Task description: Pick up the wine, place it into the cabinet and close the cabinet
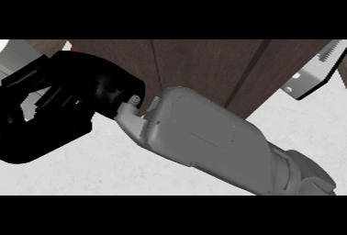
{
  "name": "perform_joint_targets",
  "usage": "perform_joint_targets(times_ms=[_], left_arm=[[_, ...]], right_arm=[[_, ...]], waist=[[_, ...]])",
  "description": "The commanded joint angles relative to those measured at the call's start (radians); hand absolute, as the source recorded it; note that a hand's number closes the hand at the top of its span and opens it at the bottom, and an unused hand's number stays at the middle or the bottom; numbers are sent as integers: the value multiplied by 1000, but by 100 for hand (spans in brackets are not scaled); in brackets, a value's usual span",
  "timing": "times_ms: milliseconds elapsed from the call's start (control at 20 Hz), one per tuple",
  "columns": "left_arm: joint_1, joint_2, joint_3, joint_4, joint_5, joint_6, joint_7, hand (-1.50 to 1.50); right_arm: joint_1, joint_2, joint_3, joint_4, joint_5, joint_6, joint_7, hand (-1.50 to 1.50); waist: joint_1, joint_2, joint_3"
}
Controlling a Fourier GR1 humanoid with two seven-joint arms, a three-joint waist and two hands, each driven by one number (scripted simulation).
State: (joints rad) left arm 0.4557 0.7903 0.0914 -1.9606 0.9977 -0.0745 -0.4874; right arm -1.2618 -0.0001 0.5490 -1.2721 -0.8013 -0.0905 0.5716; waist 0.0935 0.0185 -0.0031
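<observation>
My right hand (pixel 75 98) fills the left of the head view, at the end of a grey forearm (pixel 203 137) that crosses in from the lower right. Its black fingers (pixel 27 82) and thumb curl into a C shape, and only pale background shows in the gap between them. The hand is right in front of the dark brown cabinet front (pixel 196 69), which spans the top of the view. A small red spot (pixel 68 45) peeks out above the hand; I cannot tell what it is. No wine bottle shows, and neither does my left hand.
The white speckled counter top (pixel 102 170) lies below the cabinet front. A grey metal fitting (pixel 313 73) with a toothed edge sticks out at the upper right. A pale surface (pixel 17 53) shows at the upper left corner.
</observation>
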Motion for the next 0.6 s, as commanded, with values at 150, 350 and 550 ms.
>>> perform_joint_targets(times_ms=[150, 350, 550], left_arm=[[55, 11, 75, -36, 29, -17, 37, -150], [29, -8, 70, -24, 26, -2, 48, -150], [33, -15, 76, -3, 13, -22, 39, -150]], right_arm=[[-52, 0, -74, 321, 19, 109, -215, 150], [-96, -7, -138, 472, 83, 115, -341, 150], [-75, -85, -163, 529, 72, 133, -363, 150]], waist=[[-19, -9, 2], [-32, -4, 2], [-40, -2, 2]])
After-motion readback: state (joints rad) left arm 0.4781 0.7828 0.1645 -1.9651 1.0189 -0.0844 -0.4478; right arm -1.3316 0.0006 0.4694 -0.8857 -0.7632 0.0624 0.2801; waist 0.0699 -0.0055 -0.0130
